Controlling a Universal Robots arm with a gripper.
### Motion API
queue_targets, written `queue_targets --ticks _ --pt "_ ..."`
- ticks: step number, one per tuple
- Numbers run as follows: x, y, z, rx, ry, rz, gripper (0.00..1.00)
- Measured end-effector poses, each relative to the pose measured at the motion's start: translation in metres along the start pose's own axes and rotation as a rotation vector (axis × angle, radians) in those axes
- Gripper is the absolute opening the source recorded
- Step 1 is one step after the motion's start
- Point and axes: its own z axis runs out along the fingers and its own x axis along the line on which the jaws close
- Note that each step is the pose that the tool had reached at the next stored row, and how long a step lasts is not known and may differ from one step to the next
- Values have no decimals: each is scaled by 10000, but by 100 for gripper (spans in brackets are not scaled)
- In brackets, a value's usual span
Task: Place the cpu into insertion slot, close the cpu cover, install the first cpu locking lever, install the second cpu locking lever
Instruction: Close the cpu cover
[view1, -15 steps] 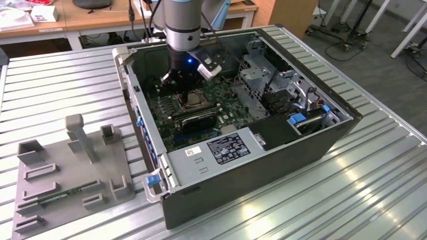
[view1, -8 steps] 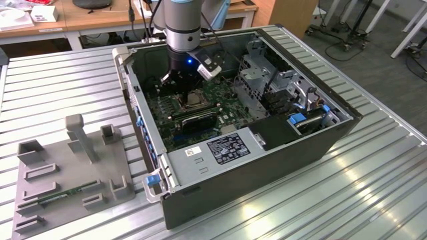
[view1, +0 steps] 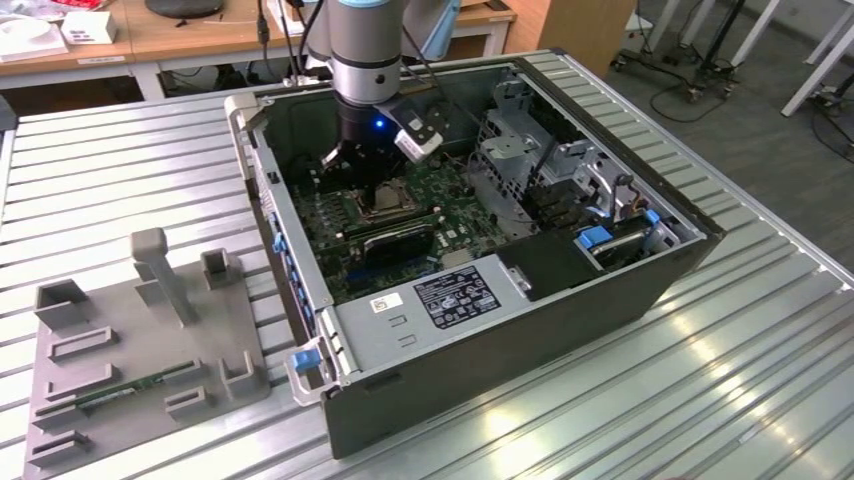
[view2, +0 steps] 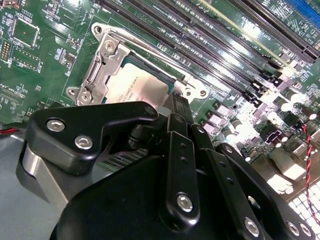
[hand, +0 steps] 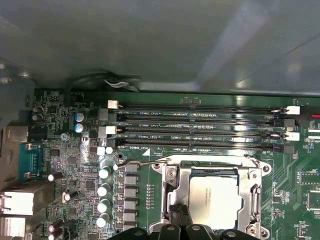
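Sitting flat in socket: chip, frame cover down over it, inside open computer case on bench. Gripper pressed together, tip at cover edge, holding nothing visible. Lever stage, I'd say; wire lever along one side, latched or not unclear. Calls for steady downward push clear of chip. Print on chip, lettering by memory slots: too small to read.

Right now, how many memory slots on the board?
4 memory slots in parallel rows in the first wrist view: first beside the cpu, second, third, fourth by the case wall.
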Motion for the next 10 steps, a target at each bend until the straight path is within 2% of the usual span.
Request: queue_targets --ticks 10 --pt "6 43 0 0 -4 -1 11"
